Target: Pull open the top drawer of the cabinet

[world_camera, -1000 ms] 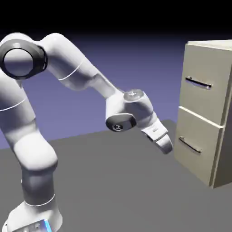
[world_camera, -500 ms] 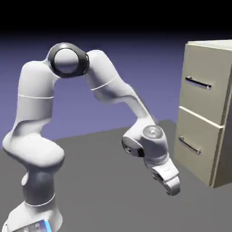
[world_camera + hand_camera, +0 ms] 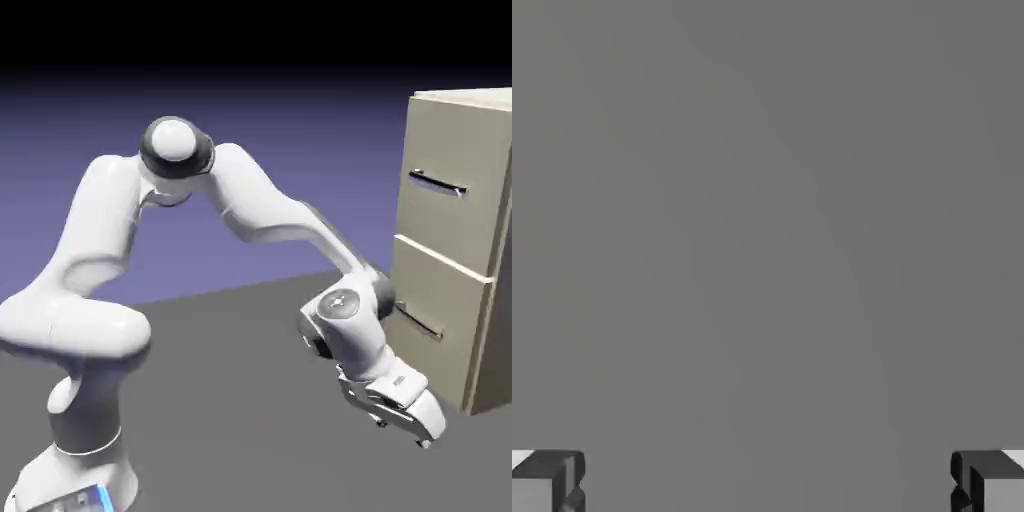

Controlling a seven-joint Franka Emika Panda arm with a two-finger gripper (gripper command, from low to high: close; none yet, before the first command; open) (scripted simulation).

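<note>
Top drawer (image 3: 455,195): up high on the cabinet (image 3: 470,130) at the exterior view's right, front flush and shut — nothing pulled out yet.
Handle (image 3: 437,184): a thin dark bar lying level across the upper front; that's our target, not its twin (image 3: 418,321) on the lower drawer (image 3: 438,325).
Gripper (image 3: 415,418): we're down low near the tabletop (image 3: 230,400), below the lower front and well short of the top handle.
Jaws: wide apart and holding nothing — in the hand view the two grey fingertips (image 3: 547,480) sit at opposite bottom corners with only flat grey between.
Step in hand: the approach, by our reckoning; the hand is pointed at the tabletop, not the cabinet.
How to do it well: we'd want to rise to the upper bar, turn the hand to face the front, set one finger above the bar and one below it, close firmly, then draw straight back along the drawer's travel — no sideways drag.
Risk: catching the lower handle by mistake, since the two fronts match.
Surfaces: cabinet matte beige, boxy, hard-edged; arm (image 3: 250,215) glossy white and rounded; tabletop plain dull grey.
</note>
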